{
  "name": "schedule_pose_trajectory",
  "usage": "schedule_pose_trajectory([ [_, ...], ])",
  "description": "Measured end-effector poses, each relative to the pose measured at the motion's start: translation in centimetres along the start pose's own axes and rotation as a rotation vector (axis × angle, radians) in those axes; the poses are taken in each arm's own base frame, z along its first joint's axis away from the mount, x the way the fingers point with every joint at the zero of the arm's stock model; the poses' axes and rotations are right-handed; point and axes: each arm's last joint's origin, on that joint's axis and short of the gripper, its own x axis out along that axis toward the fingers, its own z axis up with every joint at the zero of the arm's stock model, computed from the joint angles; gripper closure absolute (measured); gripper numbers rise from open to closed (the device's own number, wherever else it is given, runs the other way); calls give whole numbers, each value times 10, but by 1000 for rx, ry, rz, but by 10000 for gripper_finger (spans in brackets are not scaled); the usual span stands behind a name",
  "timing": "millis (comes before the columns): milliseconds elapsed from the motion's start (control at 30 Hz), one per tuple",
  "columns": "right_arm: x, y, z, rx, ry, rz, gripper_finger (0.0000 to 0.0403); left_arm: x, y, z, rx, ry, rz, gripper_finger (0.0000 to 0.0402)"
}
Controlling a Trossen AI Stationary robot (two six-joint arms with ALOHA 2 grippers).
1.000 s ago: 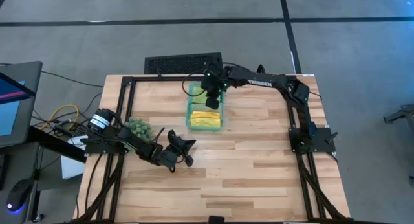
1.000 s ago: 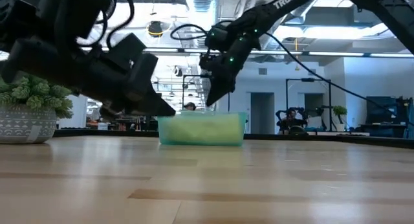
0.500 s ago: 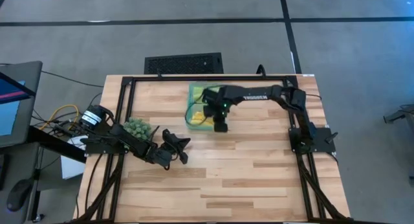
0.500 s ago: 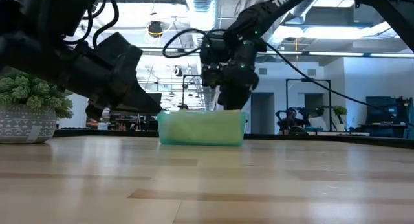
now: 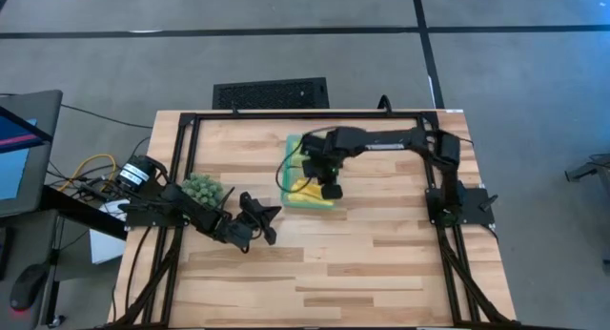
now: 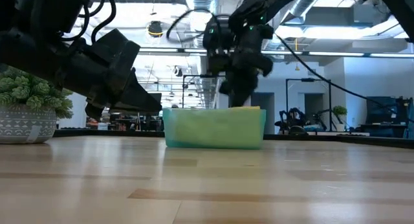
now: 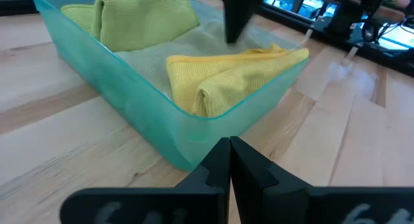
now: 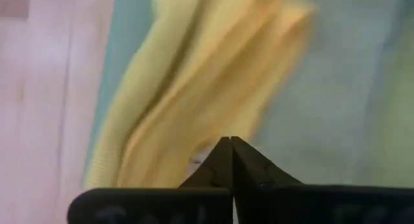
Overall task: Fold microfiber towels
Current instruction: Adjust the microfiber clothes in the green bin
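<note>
The towels sit bunched in the tray (image 5: pixel 289 198), a translucent teal plastic tub standing on the table (image 5: pixel 381 263) toward its far side. From the left wrist view you can make out the yellow towel (image 7: pixel 226 75) nearest the tray's near wall, rolled into loose folds, a lime towel (image 7: pixel 145 17) heaped at the far end, and the tray's pale (image 7: pixel 162 52), bare floor beneath them; a third towel is not distinguishable.

Your right gripper (image 5: pixel 330 190) hangs over the tray at the yellow towel. Its fingers are pressed together, tips meeting at the cloth in its own wrist view. Whether they have pinched any fabric cannot be confirmed; the tips show no fold clearly between them. Your left gripper (image 5: pixel 259 225) is also pressed together and holds nothing, poised low over the table just short of the tray, beside the plant (image 5: pixel 202 188).

Handling judgement: the towels are light, limp and knitted-looking, with a fine ribbed nap. They will drape and cling to each other, so expect a neighbour to drag along when one is lifted. Take hold at an exposed corner or the crest of a fold, not the bulk. The tray is smooth, thin-walled and probably light; it may slide if cloth snags on its rim.
</note>
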Motion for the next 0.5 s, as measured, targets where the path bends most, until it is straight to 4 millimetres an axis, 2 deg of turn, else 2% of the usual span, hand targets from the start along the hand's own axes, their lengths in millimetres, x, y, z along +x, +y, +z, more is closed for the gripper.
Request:
schedule_pose_trajectory([
  [133,-35,-10,5,-33,-193,-39,378,0,0,0,2,1,0,401],
  [233,-46,-30,10,32,-331,-101,377,0,0,0,3,1,1,402],
  [333,-35,-53,7,68,-358,-121,385,0,0,0,6,2,2,401],
  [500,3,-80,-1,155,-294,-139,391,0,0,0,8,-2,7,401],
])
